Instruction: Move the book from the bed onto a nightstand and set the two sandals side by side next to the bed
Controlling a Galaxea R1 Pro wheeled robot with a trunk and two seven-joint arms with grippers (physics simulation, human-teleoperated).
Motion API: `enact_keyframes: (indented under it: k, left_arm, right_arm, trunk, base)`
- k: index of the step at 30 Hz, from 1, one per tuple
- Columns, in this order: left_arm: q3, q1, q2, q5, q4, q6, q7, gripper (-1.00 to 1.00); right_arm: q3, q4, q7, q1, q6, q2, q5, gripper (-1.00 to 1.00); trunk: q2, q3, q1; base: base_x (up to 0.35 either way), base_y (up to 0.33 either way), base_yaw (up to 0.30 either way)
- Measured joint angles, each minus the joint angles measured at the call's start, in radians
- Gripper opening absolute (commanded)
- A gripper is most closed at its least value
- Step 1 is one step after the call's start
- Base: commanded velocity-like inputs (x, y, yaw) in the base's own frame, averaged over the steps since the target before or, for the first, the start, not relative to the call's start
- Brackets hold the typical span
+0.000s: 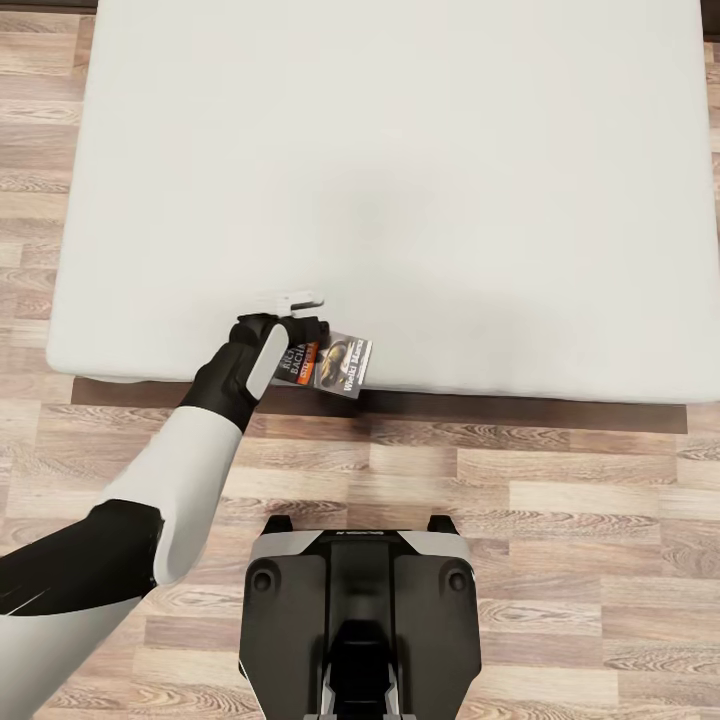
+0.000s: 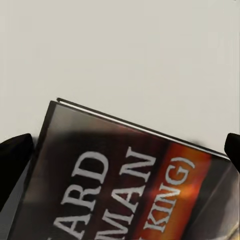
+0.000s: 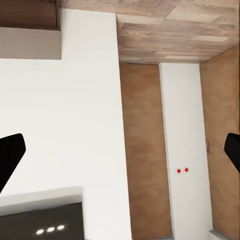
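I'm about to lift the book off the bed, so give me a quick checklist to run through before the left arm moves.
1. Left gripper at the book: ok, it sits over the book's open page edge.
2. Fingers straddle the book: ok, one dark fingertip shows on each side in the left wrist view.
3. Grip closed on the book: cannot tell.
4. Book supported: ok, near the mattress front edge, one corner overhanging.
5. Right gripper free: ok, open and holding nothing.
6. Nightstand located: cannot tell.
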Motion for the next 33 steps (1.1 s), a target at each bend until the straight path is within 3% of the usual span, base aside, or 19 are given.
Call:
enact_keyframes:
  k: [2, 33]
  left_arm:
    - [0.0, -0.001, 0.01, 0.007, 0.0, 0.0, -0.005, 1.0]
    - [-0.001, -0.002, 0.013, 0.014, 0.0, -0.003, -0.001, 1.0]
  right_arm:
    - [0.001, -0.011, -0.001, 0.0, -0.01, 0.0, 0.001, 1.0]
    - [0.0, -0.013, 0.0, 0.0, -0.013, -0.001, 0.001, 1.0]
  trunk:
    - [0.0, 0.0, 0.0]
    - [0.0, 0.0, 0.0]
  base:
    - [0.0, 0.0, 0.0]
    - [0.0, 0.0, 0.0]
